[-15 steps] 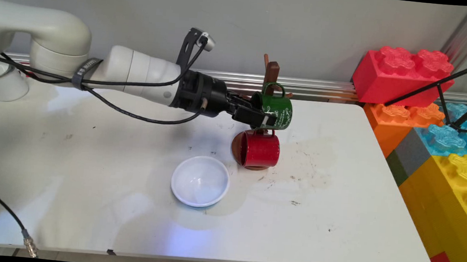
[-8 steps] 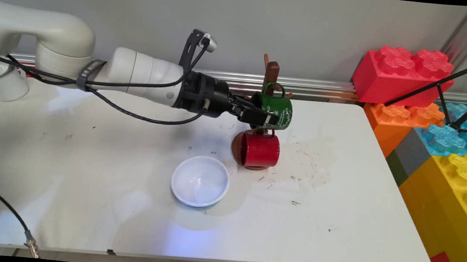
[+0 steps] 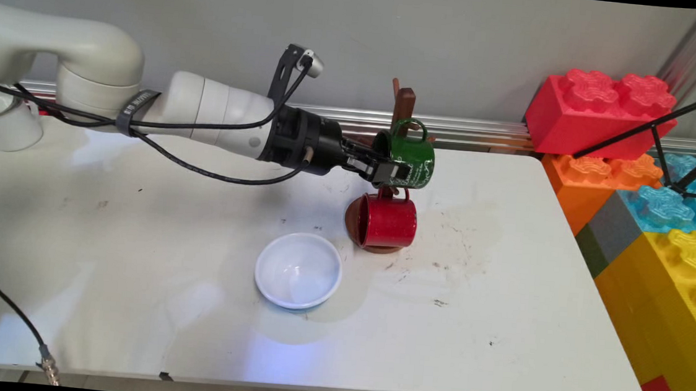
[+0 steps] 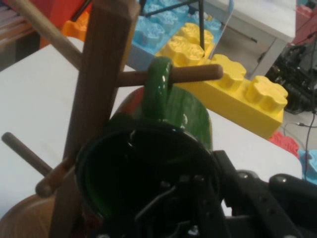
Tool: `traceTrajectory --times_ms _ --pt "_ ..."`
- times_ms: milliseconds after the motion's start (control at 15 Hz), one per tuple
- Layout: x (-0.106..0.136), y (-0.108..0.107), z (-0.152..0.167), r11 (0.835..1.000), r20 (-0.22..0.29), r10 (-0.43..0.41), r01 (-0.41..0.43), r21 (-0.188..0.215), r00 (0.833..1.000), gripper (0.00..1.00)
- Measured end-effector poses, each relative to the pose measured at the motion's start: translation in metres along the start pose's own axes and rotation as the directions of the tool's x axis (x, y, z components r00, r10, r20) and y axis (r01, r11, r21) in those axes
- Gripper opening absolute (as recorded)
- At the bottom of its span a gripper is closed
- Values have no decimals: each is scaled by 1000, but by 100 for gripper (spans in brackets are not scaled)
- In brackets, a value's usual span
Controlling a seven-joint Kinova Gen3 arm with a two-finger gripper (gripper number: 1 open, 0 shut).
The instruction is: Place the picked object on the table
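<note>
You will find no legible text here: the green mug [image 3: 412, 158] carries white script too small to read, and the strap [image 3: 130, 110] on the arm shows lettering you cannot make out.

The green mug [image 3: 411, 160] at the claw [image 3: 387, 172] looks like glossy enamel, with bright highlights on its handle. The rack [image 4: 96, 99] behind it is brown wood, smooth and matt. Below the claw, the red mug [image 3: 389, 222] is glossy too. The white bowl [image 3: 298, 270] shines softly. The tabletop [image 3: 132, 253] is white, matt and scuffed.
</note>
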Motion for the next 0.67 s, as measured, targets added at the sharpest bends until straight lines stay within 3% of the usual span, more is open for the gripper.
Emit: traceTrajectory --times_ms 667 --pt "2 -2 -5 999 -12 -42 41 -27 999 0"
